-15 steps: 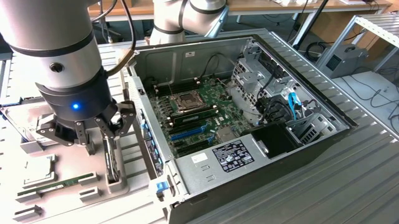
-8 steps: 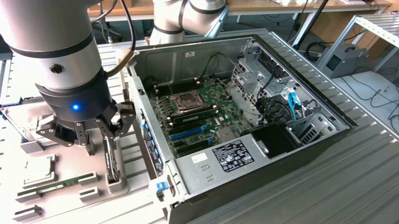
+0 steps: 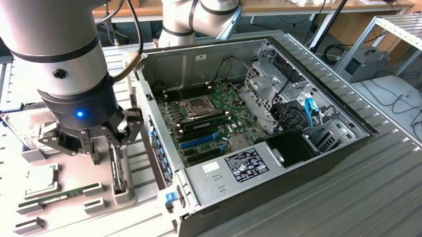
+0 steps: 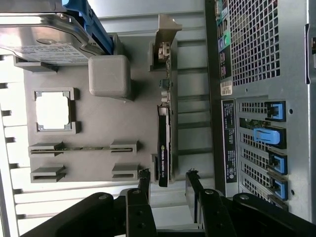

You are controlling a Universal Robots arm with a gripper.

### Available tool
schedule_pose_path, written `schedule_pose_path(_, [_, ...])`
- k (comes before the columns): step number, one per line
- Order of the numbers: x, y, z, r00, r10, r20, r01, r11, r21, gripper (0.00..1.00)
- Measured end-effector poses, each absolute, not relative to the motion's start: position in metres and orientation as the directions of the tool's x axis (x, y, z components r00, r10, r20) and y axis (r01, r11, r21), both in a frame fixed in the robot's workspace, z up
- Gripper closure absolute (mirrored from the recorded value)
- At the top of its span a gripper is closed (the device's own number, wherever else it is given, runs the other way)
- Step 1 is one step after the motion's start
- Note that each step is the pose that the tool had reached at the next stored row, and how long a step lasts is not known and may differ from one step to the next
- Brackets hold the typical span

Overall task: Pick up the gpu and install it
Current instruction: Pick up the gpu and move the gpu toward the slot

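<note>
The gpu (image 4: pixel 163 143) is a thin black card standing on its edge in a slot of the grey parts holder (image 4: pixel 98 118), its metal bracket (image 4: pixel 166 47) at the far end. In the exterior view the gpu (image 3: pixel 118 170) stands just below my gripper (image 3: pixel 110 148), close to the computer case's side. My gripper (image 4: pixel 168 178) is open, with one fingertip on each side of the card's near end and a gap to the card on both sides. Nothing is held.
The open computer case (image 3: pixel 264 123) lies at the exterior view's right, with the motherboard (image 3: pixel 211 113) exposed. On the holder are a silver hard drive (image 4: pixel 44 39), a processor chip (image 4: pixel 52 111) and a green memory stick (image 4: pixel 84 147). The case's rear panel (image 4: pixel 261 98) is close beside the gpu.
</note>
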State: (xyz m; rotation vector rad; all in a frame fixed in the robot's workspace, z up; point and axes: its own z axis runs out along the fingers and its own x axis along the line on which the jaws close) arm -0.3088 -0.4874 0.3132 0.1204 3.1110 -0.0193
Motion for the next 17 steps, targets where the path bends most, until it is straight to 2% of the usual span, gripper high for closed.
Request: schedule_pose_path(17, [-0.3098,-0.4874,0.3100,-0.997,0.077,-0.029,0.077,0.997,-0.011,0.58])
